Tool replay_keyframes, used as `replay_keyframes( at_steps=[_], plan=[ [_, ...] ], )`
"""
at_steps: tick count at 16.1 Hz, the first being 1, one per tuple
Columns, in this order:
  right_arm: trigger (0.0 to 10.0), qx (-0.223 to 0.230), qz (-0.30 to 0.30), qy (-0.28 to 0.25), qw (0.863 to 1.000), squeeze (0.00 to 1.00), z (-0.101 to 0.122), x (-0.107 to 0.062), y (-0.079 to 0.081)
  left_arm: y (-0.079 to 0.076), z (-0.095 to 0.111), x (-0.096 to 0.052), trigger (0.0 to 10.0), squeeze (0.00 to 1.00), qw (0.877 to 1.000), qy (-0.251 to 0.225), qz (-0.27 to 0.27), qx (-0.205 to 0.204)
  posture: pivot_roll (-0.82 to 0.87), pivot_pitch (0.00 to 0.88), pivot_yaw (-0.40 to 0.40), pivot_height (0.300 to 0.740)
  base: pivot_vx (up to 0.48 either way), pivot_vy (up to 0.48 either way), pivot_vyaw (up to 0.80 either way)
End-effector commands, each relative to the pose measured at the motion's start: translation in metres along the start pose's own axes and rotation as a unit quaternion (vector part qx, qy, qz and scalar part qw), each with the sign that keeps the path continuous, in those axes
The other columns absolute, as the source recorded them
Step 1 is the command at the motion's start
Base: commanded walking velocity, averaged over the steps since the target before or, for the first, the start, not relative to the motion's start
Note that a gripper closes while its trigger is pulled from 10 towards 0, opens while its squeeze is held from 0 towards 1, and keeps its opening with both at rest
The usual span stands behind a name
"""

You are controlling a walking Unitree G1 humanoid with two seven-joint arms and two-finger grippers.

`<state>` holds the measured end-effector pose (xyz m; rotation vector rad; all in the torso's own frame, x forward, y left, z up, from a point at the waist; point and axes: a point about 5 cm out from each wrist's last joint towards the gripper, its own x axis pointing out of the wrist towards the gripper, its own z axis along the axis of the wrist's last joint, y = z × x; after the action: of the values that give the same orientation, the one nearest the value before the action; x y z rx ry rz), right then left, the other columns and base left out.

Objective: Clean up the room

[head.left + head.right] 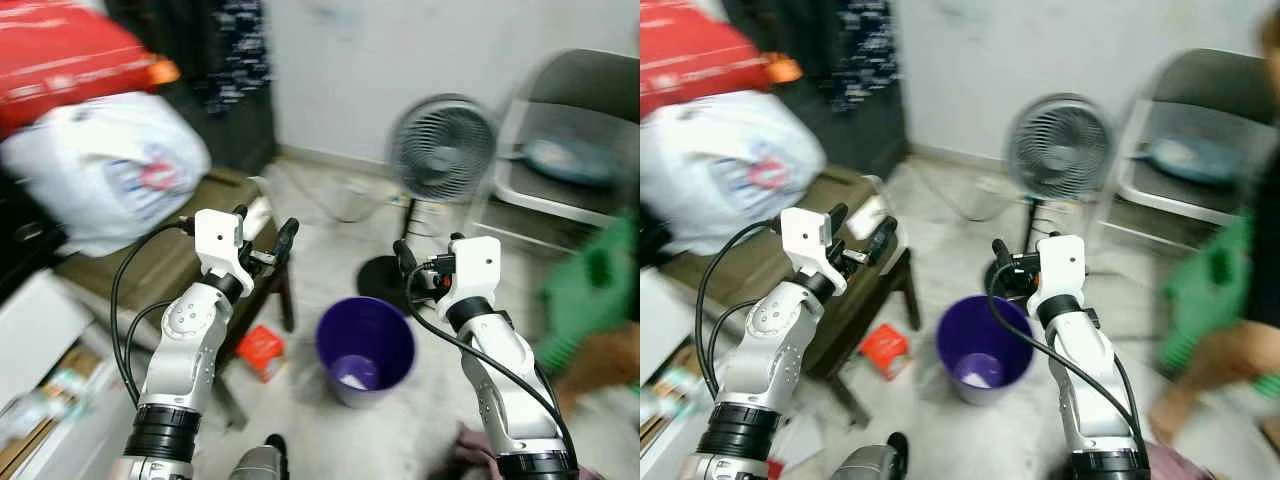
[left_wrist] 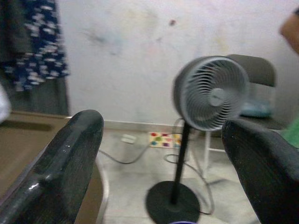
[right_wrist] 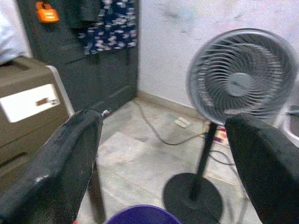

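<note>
Your left gripper (image 1: 262, 236) hangs spread and empty above the brown table (image 1: 150, 262); your right gripper (image 1: 418, 268) is likewise spread and empty, raised as if between pickups. Between and below them sits the purple bin (image 1: 366, 350), with a red packet (image 1: 261, 351) on the floor just left of it, nearer your left gripper.

You've got a pale tiled floor (image 1: 330, 250) carrying most of it. Purple bucket (image 1: 365, 348) stands on it at centre, w/ a small red packet (image 1: 262, 350) lying just beside, on the robot's left. Behind the bucket the fan (image 1: 441, 148) stands on its round black base; a cable trails across the tiles to a white plug strip by the wall. Grey chair (image 1: 570, 140) stands right of the fan. Low brown cabinet (image 1: 160, 260) on the left, white bag (image 1: 105, 170) on top
</note>
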<state>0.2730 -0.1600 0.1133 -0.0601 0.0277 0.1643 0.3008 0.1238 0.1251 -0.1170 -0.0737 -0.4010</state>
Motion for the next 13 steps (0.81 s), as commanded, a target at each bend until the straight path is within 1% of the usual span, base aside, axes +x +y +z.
replay_keyframes(
  at_steps=[1, 3, 10, 13],
  plan=[
    [10.0, -0.001, 0.002, -0.01, 1.0, 0.0, 0.004, 0.004, 0.001, 0.002, 0.005, 0.004, 10.0, 0.0, 1.0, -0.009, 0.004, 0.011, -0.07, 0.0, 0.044, 0.74, 0.0, 0.0, 0.8],
    [10.0, -0.006, 0.005, -0.019, 1.0, 0.0, 0.008, 0.01, 0.002, 0.003, 0.006, 0.006, 10.0, 0.0, 1.0, -0.012, 0.003, 0.014, -0.07, 0.0, 0.048, 0.74, 0.0, 0.0, 0.8],
    [10.0, -0.018, 0.011, -0.037, 0.999, 0.0, 0.014, 0.02, 0.003, 0.005, 0.01, 0.01, 10.0, 0.0, 1.0, -0.017, 0.009, 0.023, -0.06, 0.0, 0.054, 0.74, 0.0, 0.0, 0.8],
    [10.0, -0.024, 0.017, -0.048, 0.998, 0.0, 0.02, 0.024, 0.004, 0.002, 0.017, 0.013, 10.0, 0.0, 0.998, -0.029, 0.006, 0.049, -0.05, 0.0, 0.046, 0.74, 0.0, 0.0, 0.8]
  ],
)
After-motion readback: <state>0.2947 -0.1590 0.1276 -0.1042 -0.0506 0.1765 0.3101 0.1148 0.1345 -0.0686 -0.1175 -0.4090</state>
